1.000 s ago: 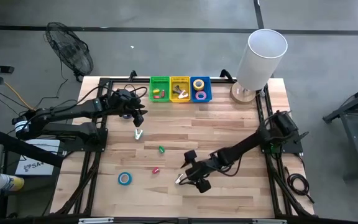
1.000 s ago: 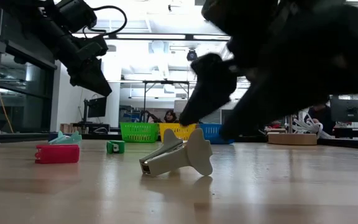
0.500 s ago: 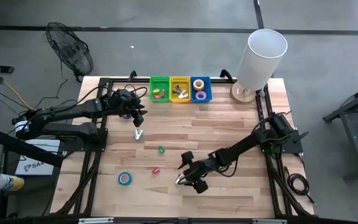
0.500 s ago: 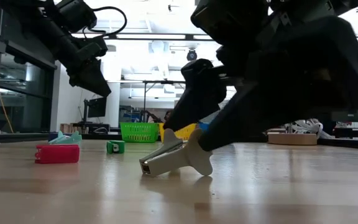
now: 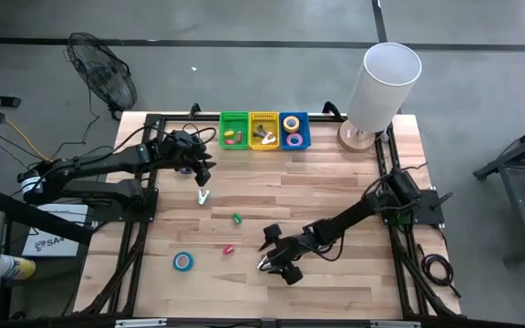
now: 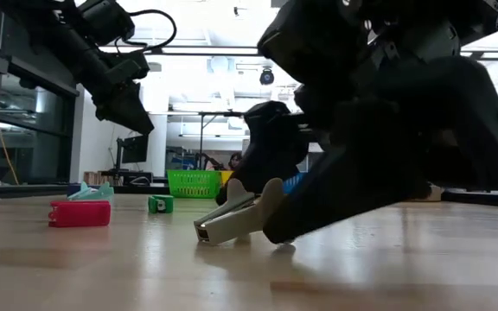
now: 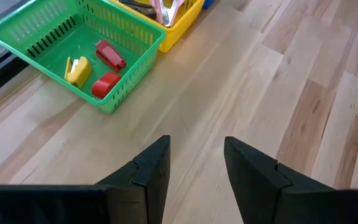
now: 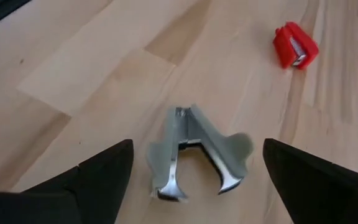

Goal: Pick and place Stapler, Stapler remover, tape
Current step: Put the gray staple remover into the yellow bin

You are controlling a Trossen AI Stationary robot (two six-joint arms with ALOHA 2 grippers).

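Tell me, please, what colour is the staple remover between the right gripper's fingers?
Pale grey-green staple remover, clearest in the right wrist view.

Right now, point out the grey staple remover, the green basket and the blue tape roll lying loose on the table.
Grey staple remover (image 8: 194,152), right wrist view, on its hinged body.
Green basket (image 7: 132,30), left wrist view, on its far rim.
Blue tape roll (image 5: 183,261), high view, on its ring.

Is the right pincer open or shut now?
Open. The right pincer has its fingers spread wide on both sides of the grey staple remover, not gripping it.
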